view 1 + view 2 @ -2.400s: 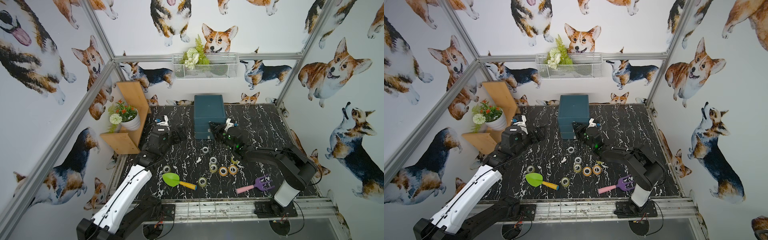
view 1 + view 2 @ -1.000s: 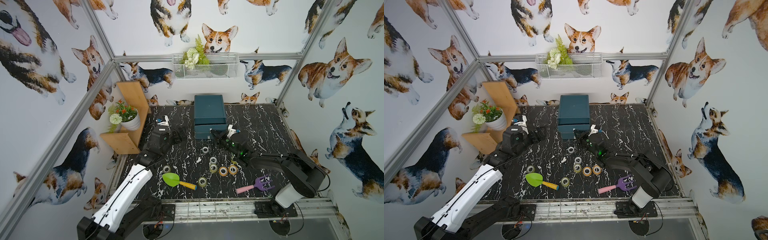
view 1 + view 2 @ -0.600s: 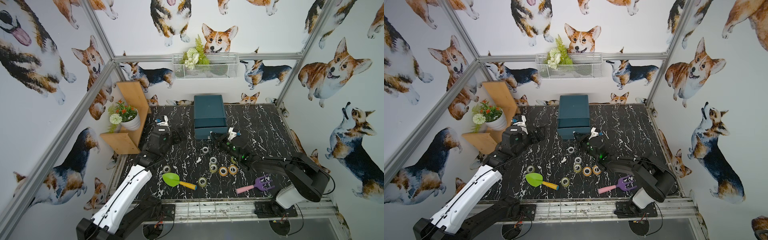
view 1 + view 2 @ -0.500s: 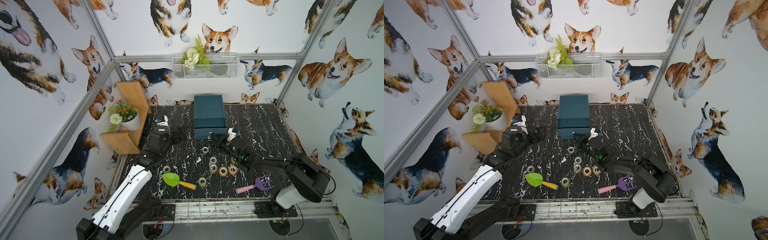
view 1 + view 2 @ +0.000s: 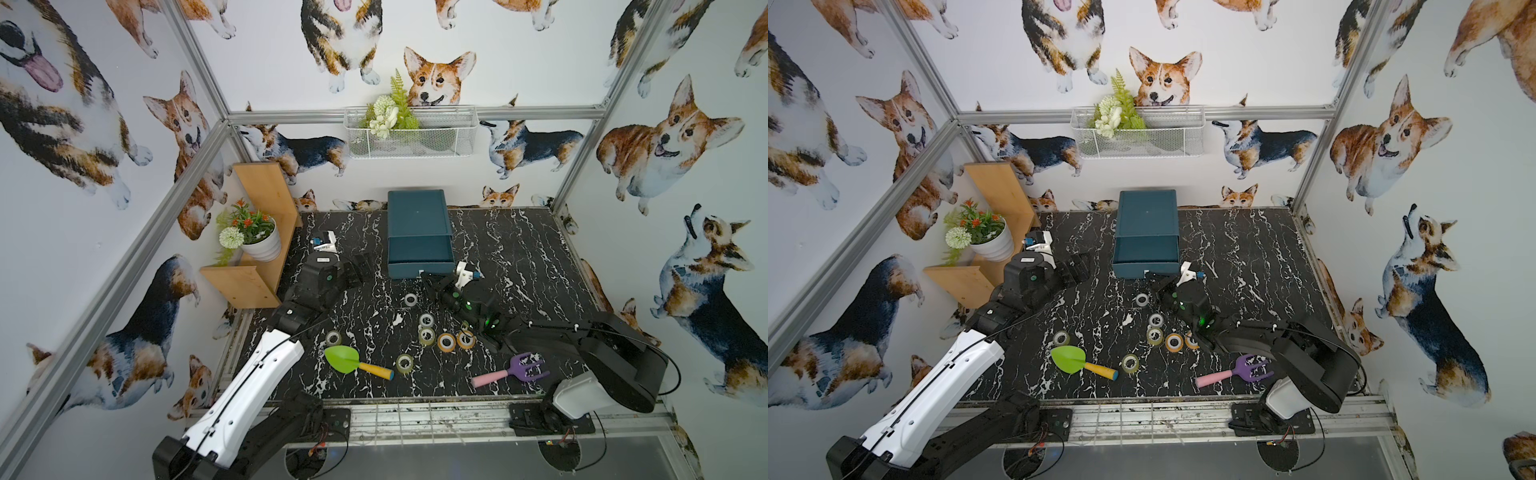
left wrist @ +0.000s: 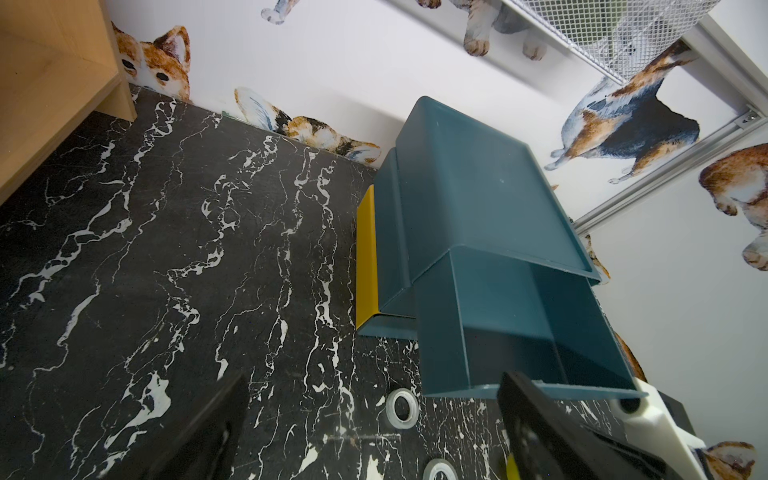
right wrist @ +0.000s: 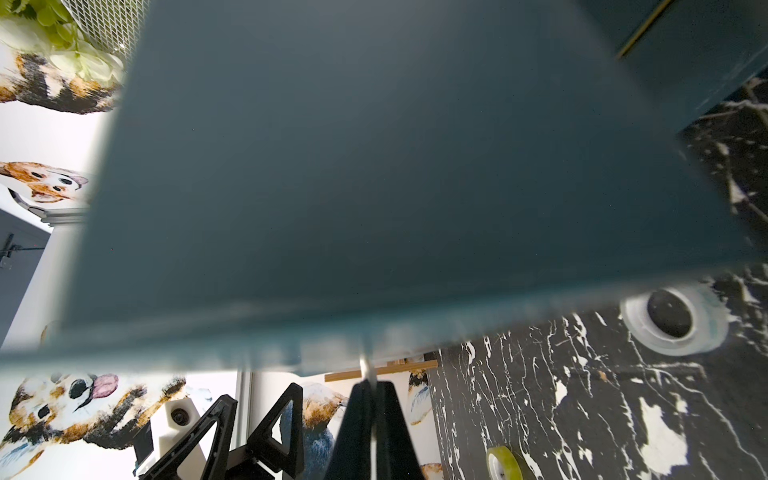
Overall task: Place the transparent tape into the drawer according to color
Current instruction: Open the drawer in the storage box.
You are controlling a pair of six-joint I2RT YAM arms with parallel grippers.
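The teal cabinet (image 5: pixel 417 214) stands at the back, and its top drawer (image 5: pixel 419 255) is pulled out with nothing showing inside (image 6: pixel 519 332). My right gripper (image 5: pixel 429 277) (image 7: pixel 371 386) is shut on a thin silvery tab at the drawer's front edge. Several transparent tape rolls lie on the black marble table (image 5: pixel 519 257): clear-whitish ones (image 5: pixel 410 299) (image 5: pixel 1142 300) (image 7: pixel 673 318), a yellow-green one (image 5: pixel 426 336) and orange ones (image 5: pixel 446 341). To the left of the drawer my left gripper (image 5: pixel 363 266) (image 6: pixel 372 377) hangs open above the table, holding nothing.
A green shovel (image 5: pixel 345 357) and a purple fork (image 5: pixel 523 368) lie near the table's front edge, with two more rolls (image 5: pixel 333 337) (image 5: pixel 404 363) by the shovel. A wooden shelf with a potted plant (image 5: pixel 253 237) stands at the left. A wire basket (image 5: pixel 409 133) hangs on the back wall.
The right gripper has drawn back toward the front, still shut, and the top drawer has slid out of the cabinet with it. The left arm has stayed where it was.
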